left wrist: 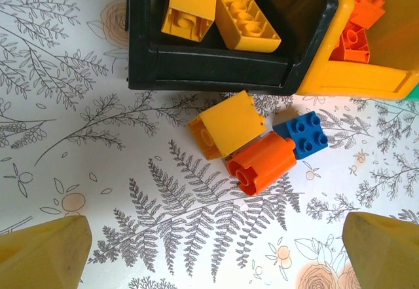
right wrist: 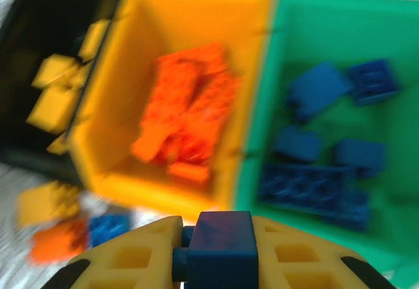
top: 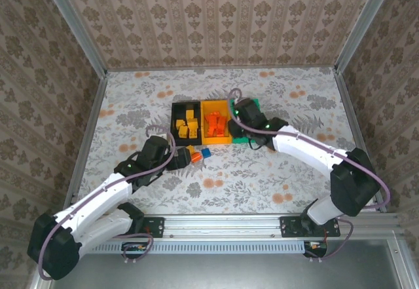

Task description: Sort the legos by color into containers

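Mid-sort: right gripper (right wrist: 219, 253) is clamped on a blue brick (right wrist: 222, 236) at the green bin (right wrist: 308, 27), next needs a release squarely inside it; left gripper (left wrist: 216, 253) gapes above three loose bricks (left wrist: 262, 164) beside the black bin (left wrist: 209, 69).

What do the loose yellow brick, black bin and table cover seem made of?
Yellow brick: moulded plastic, smooth, faint sheen, hollow end. Black bin: plastic too, soft highlights on its wall. Table cover: probably printed paper or vinyl, matte leaf pattern.

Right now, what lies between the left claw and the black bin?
A yellow brick, an orange brick and a blue brick lie there in a cluster, as the left wrist view shows.
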